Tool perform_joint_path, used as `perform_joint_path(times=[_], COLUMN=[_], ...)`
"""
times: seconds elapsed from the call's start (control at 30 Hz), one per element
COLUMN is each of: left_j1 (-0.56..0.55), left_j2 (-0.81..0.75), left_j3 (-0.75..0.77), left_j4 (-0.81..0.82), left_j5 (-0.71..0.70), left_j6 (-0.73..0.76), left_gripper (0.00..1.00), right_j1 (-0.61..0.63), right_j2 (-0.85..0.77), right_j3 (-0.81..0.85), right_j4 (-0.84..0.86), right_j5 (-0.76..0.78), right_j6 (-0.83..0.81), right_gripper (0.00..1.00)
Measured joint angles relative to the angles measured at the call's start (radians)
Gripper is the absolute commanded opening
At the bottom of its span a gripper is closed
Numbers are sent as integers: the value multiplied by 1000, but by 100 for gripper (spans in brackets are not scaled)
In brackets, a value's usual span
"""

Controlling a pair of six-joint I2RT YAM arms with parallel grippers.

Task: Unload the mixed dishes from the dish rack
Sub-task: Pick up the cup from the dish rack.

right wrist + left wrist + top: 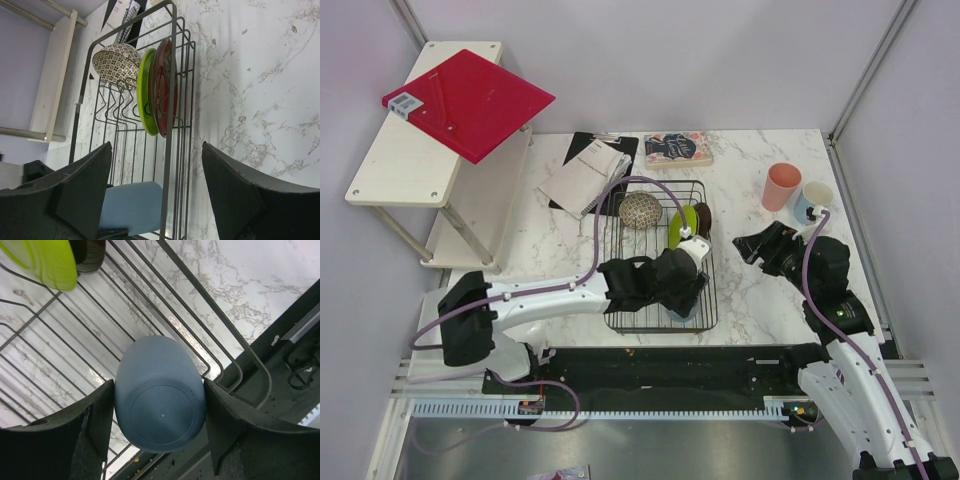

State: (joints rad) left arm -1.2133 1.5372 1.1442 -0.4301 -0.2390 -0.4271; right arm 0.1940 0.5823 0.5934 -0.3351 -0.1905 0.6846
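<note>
The dish rack (711, 262) stands mid-table. At its near end the darker blue cup (160, 395) lies on its side, base toward the left wrist camera. My left gripper (159, 420) is shut on the cup, and both fingers (102, 415) touch its sides. The speckled bowl (640, 210), the lime green plate (677, 228) and the red floral plate (700, 218) stand at the rack's far end. A pink cup (782, 186) and a light blue mug (814, 200) sit on the table at right. My right gripper (752, 245) hangs open beside the rack, holding nothing.
A white wooden shelf (410, 150) carrying a flat red board (468, 100) stands at the far left. A clipboard with papers (585, 172) and a book (677, 149) lie behind the rack. Bare marble lies between the rack and the two cups.
</note>
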Motion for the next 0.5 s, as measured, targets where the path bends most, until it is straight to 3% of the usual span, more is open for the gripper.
perform_joint_path(times=[0.1,0.13,0.27,0.4,0.5], left_j1=[0,1,58,270,414], left_j2=[-79,-116,-317,-527,-589], left_j3=[3,3,-2,-39,-74], left_j4=[-23,-29,2,126,239], left_j5=[-10,-15,64,245,401], left_j6=[8,13,21,-16,-75], left_gripper=[4,2,2,2,2], right_j1=[0,0,0,0,0], right_j2=[-1,-1,-2,-29,-57], right_j3=[2,5,19,18,16], right_j4=[0,0,6,32,74], right_j5=[-10,-17,-42,-79,-116], right_j6=[-1,-3,-10,-6,3], right_gripper=[79,79,78,75,68])
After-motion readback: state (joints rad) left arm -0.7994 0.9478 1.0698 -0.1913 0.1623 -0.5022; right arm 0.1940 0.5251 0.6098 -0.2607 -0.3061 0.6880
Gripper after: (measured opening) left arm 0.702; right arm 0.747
